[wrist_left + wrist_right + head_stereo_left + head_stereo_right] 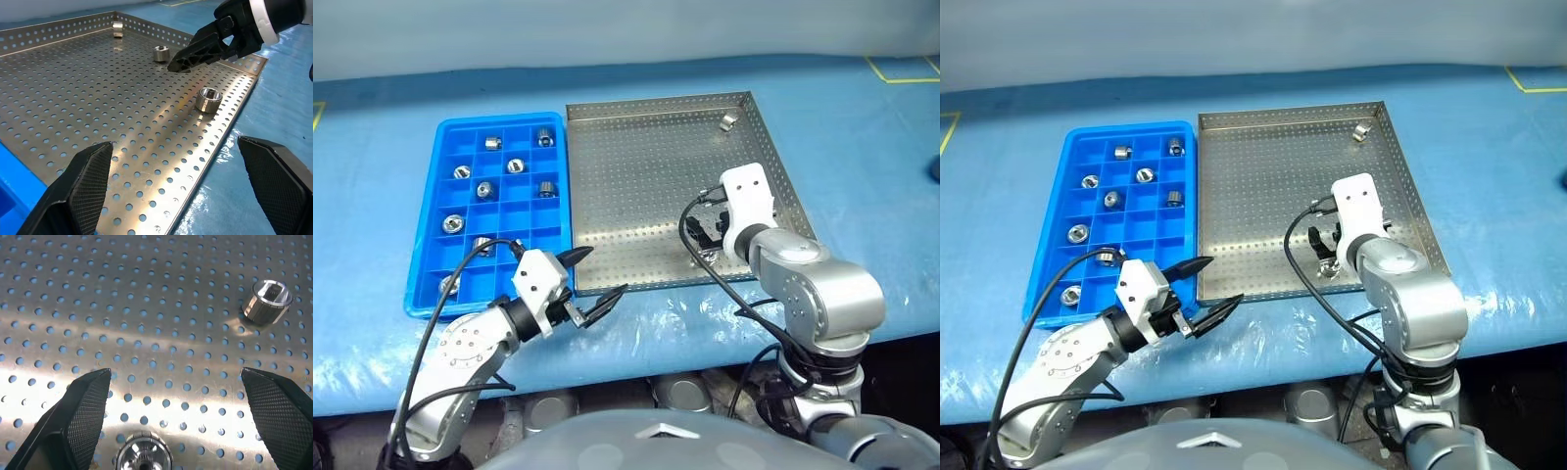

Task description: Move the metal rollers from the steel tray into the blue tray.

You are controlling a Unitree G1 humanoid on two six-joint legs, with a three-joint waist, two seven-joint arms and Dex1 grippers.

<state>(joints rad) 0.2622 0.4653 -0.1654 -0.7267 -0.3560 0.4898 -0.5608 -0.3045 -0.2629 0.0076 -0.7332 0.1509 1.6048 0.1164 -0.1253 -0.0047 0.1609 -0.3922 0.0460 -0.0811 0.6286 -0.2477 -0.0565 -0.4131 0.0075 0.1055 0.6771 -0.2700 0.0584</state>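
Metal rollers: three left in the steel tray (636, 176). One roller (266, 301) lies on the perforated floor just beyond the right gripper (176, 416), another (144, 458) sits right between its jaws at the near edge of the right wrist view, and a third (728, 122) leans near the tray's far rim at about 1 o'clock. Right jaws are spread wide and hold nothing; they point down at the tray's 5 o'clock corner, likely lined up for the next pick, since a roller is already between the tips. Left gripper (592, 284) hovers over the tray's 7 o'clock corner beside the blue tray (423, 284), jaws also wide open, empty, probably just parked clear of the working arm. The blue tray touches the steel tray's 9 o'clock side, so each carry is short. It holds about nine rollers (484, 189), one per compartment, scattered over the grid; many cells are empty. Both trays rest on the blue-covered tabletop (862, 137). Judged mostly done, three to go.
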